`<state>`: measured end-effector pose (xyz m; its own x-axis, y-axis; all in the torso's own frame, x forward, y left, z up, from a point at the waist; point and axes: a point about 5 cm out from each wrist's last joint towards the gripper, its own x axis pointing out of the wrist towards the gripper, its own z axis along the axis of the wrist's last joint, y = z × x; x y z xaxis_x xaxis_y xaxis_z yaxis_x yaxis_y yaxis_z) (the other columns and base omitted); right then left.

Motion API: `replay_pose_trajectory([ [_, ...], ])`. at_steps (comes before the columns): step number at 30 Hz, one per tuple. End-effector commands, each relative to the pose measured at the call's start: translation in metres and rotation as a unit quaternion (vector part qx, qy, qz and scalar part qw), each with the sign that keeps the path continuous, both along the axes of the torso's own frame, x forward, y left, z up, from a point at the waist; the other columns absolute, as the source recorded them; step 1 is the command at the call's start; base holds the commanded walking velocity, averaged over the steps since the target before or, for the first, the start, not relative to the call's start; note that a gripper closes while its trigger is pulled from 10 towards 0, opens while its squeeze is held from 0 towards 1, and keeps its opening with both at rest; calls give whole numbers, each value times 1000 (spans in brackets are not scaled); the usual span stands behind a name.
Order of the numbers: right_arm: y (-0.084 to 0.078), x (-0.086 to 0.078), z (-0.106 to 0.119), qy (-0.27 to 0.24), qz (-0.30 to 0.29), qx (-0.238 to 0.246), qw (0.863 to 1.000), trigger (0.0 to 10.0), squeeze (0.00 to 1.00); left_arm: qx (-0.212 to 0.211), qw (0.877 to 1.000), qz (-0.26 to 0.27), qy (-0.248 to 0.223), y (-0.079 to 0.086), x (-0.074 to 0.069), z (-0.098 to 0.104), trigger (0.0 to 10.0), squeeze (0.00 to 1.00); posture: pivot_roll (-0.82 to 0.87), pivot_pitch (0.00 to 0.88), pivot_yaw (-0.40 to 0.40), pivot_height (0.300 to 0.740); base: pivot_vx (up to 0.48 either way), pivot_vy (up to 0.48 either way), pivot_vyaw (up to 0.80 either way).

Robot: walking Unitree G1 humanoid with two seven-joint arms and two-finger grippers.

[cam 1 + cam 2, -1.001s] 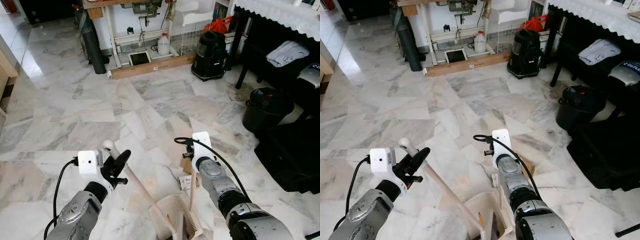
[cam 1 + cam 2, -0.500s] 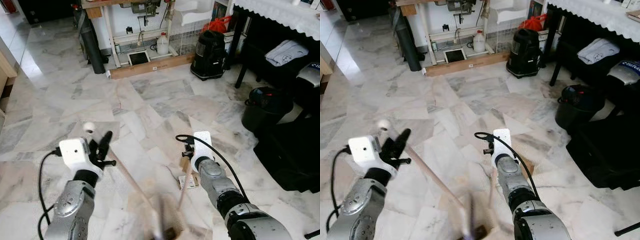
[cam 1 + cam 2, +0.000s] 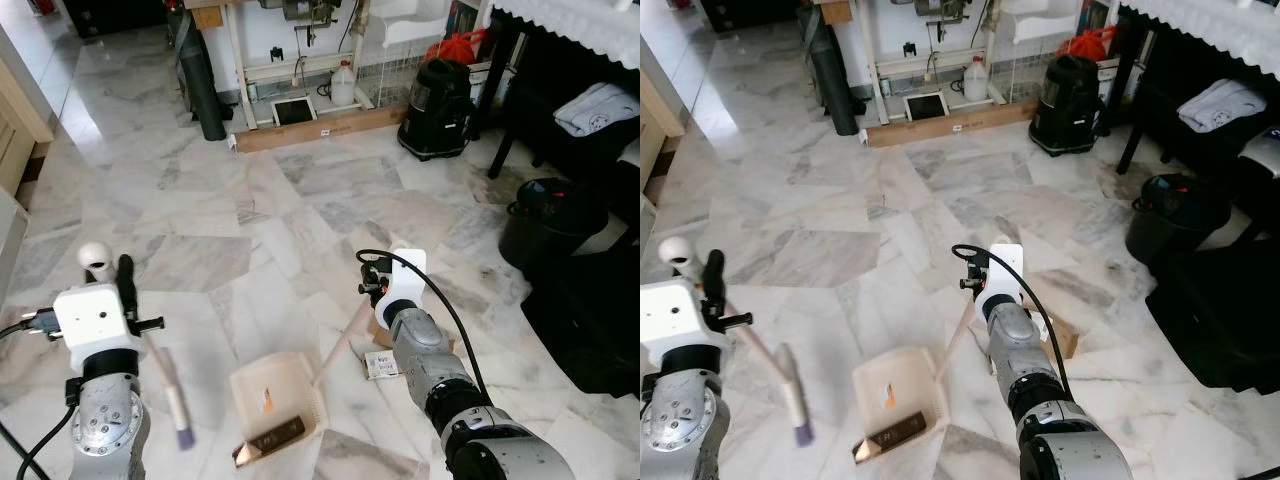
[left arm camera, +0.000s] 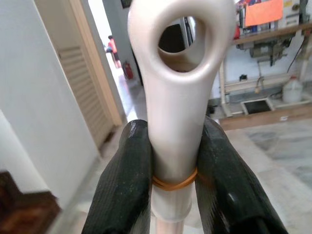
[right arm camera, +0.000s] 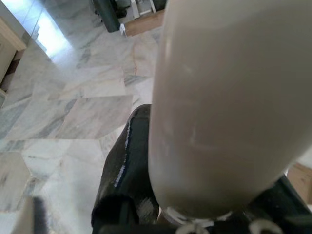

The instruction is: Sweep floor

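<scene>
Left claw (image 4: 173,161) clamped on broom (image 3: 165,385), right claw (image 3: 372,300) clamped on dustpan (image 3: 272,405) handle; brush head just left of the pan

Floor (image 3: 300,210) is white-grey veined marble with tan patches. Broom (image 3: 165,385) has a cream handle, pale purple at the bristle end, orange rubber band (image 4: 174,183) round the cream loop top. Dustpan (image 3: 275,400) is cream/beige with a small orange mark inside and a dark brown strip at its lip. Both grippers have black fingers (image 4: 124,190), white camera boxes (image 3: 95,315), silver arms. Vacuum (image 3: 435,95) black, bin (image 3: 545,215) black, orange-red bag (image 3: 462,45) behind, white jug (image 3: 342,85)
</scene>
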<state>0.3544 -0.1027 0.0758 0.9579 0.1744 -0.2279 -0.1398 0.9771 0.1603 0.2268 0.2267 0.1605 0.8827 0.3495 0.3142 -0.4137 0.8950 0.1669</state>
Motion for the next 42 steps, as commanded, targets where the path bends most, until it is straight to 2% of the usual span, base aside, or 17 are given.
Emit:
replay_pose_trajectory([
  [1, 4, 7, 15, -29, 2, 18, 999, 10000, 0, 41, 999, -8, 5, -2, -3, 3, 10000, 0, -147, 57, 64, 740, 0, 0, 0],
  [4, 4, 7, 15, -30, 2, 19, 999, 10000, 0, 44, 999, -22, 23, -6, -2, -3, 10000, 0, -145, 56, 64, 740, 0, 0, 0],
  [6, 5, 7, 15, -31, 2, 21, 999, 10000, 0, -7, 997, -63, 47, -19, 1, -17, 10000, 0, -146, 54, 67, 740, 0, 0, 0],
  [7, 5, 7, 15, -31, 2, 21, 999, 10000, 0, -7, 997, -63, 47, -19, 1, -17, 10000, 0, -146, 54, 67, 740, 0, 0, 0],
  [8, 5, 7, 15, -31, 2, 22, 999, 10000, 0, -34, 996, -73, 44, -23, 2, -18, 10000, 0, -146, 54, 67, 740, 0, 0, 0],
  [9, 5, 6, 15, -31, 2, 23, 999, 10000, 0, -98, 990, -94, 32, -28, 4, -18, 10000, 0, -147, 53, 68, 740, 0, 0, 0],
  [11, 5, 6, 15, -31, 2, 23, 999, 10000, 0, -158, 980, -117, 22, -33, 6, -17, 10000, 0, -148, 52, 69, 740, 0, 0, 0],
  [12, 5, 6, 15, -31, 2, 23, 999, 10000, 0, -173, 976, -128, 24, -35, 7, -17, 10000, 0, -148, 52, 69, 740, 0, 0, 0],
  [15, 4, 7, 15, -31, 0, 24, 999, 10000, 0, -164, 976, -137, 34, -35, 9, -17, 10000, 0, -147, 51, 70, 740, 0, 0, 0],
  [20, 3, 7, 15, -31, -1, 25, 999, 10000, 0, -145, 984, -106, 13, -24, 7, -11, 10000, 0, -149, 46, 73, 740, 0, 0, 0],
  [24, 4, 7, 16, -35, 1, 26, 999, 10000, 0, -54, 996, -58, -31, -15, 3, 10, 10000, 0, -146, 37, 71, 740, 0, 0, 0],
  [25, 5, 7, 17, -38, 2, 28, 999, 10000, 0, -29, 997, -56, -38, -17, 3, 15, 10000, 0, -147, 34, 70, 740, 0, 0, 0],
  [30, 5, 8, 20, -48, 2, 31, 998, 10000, 0, 14, 996, -65, -52, -28, 2, 24, 10000, 0, -149, 24, 70, 740, 0, 0, 0],
  [32, 5, 8, 22, -56, 1, 31, 998, 10000, 0, 25, 996, -70, -51, -32, 1, 23, 10000, 0, -148, 21, 72, 740, 0, 0, 0],
  [33, 4, 8, 25, -70, -1, 29, 997, 10000, 0, 32, 996, -78, -33, -35, 1, 15, 10000, 0, -148, 16, 74, 740, 0, 0, 0],
  [36, 3, 7, 32, -102, -1, 23, 995, 10000, 0, 23, 997, -73, -5, -35, -5, -2, 10000, 0, -163, 3, 77, 740, 0, 0, 0],
  [42, -5, 6, 43, -147, 0, 4, 989, 10000, 0, 2, 1000, -28, 0, -23, -16, -12, 10000, 0, -170, 0, 76, 740, 0, 0, 0],
])
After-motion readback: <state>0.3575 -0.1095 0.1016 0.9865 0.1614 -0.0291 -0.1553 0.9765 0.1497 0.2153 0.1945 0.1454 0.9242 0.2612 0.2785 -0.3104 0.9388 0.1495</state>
